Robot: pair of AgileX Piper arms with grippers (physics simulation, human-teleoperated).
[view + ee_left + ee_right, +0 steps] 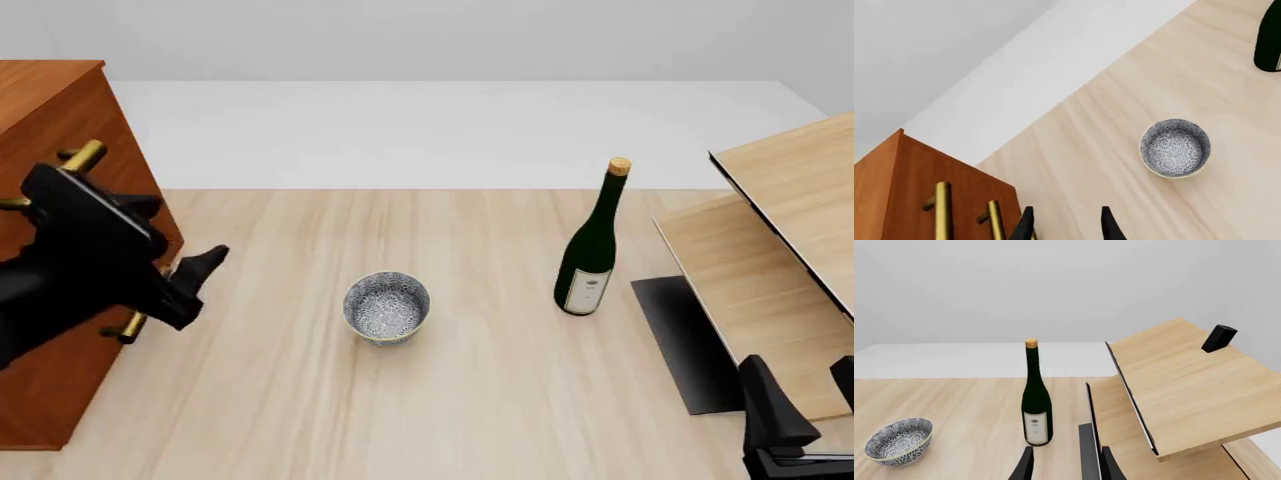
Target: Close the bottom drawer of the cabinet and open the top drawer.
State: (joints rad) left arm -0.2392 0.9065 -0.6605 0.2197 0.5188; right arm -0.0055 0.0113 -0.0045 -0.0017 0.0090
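Two arms frame the scene: at lower right the right gripper (801, 395) has its jaws apart, holding nothing; at left the left gripper (187, 285), jaws apart, sits beside the cabinet (60, 120) at the left edge. Open surface (481, 360) holds a bowl (387, 307), then a bottle (591, 245); slanted boards (787, 230) occupy the right.

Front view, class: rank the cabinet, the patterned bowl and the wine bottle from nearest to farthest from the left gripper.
1. Cabinet, right beside the left gripper, at the table's left edge.
2. Patterned bowl, mid-table, to its right.
3. Wine bottle, farther right, near the slanted boards.
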